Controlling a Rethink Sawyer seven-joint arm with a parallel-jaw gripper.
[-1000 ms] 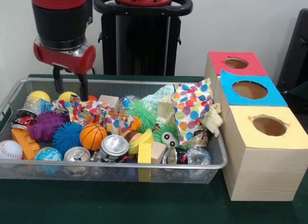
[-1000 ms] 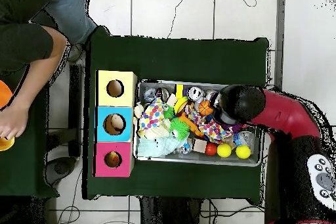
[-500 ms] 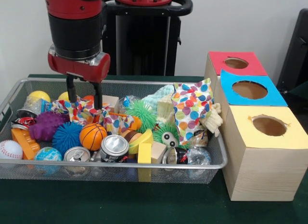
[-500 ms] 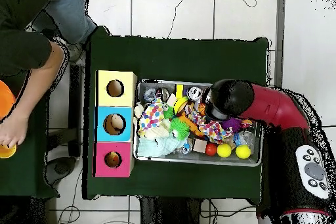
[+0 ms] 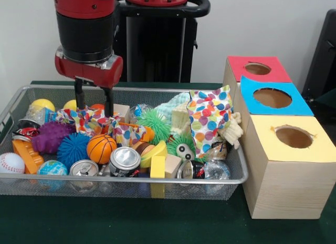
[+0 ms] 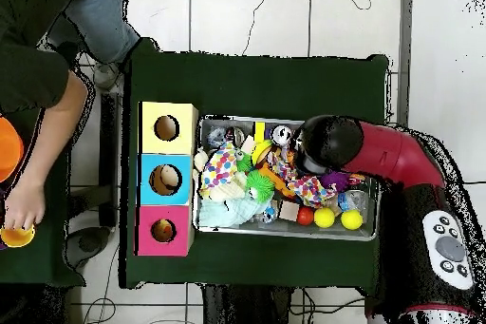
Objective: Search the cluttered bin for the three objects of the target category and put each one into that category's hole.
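My gripper (image 5: 94, 108) hangs open over the front left of the wire bin (image 5: 157, 179). Its two black fingers hang in front of a crumpled polka-dot bag (image 5: 88, 119), their tips well above the things in the bin, with nothing held between them. Beside the bag lie a purple spiky ball (image 5: 51, 136), a blue spiky ball (image 5: 73, 148) and a small basketball (image 5: 101, 148). Crushed cans (image 5: 125, 160) lie at the bin's front. The boxes to the right have a red top (image 5: 258, 69), a blue top (image 5: 273, 98) and a yellow top (image 5: 294, 137), each with a round hole. From overhead the arm's wrist (image 6: 327, 142) hides the gripper.
A tall polka-dot bag (image 5: 210, 118) stands at the bin's right end, next to a green spiky ball (image 5: 154, 124) and wooden blocks (image 5: 157, 167). Yellow balls (image 5: 42, 104) and a baseball (image 5: 10, 162) sit at the left. A person's arm (image 6: 38, 140) reaches over a side table.
The gripper swung right from the bin's front left corner and dropped a little, then rose very slightly. It stayed open. The person's hand moved lower.
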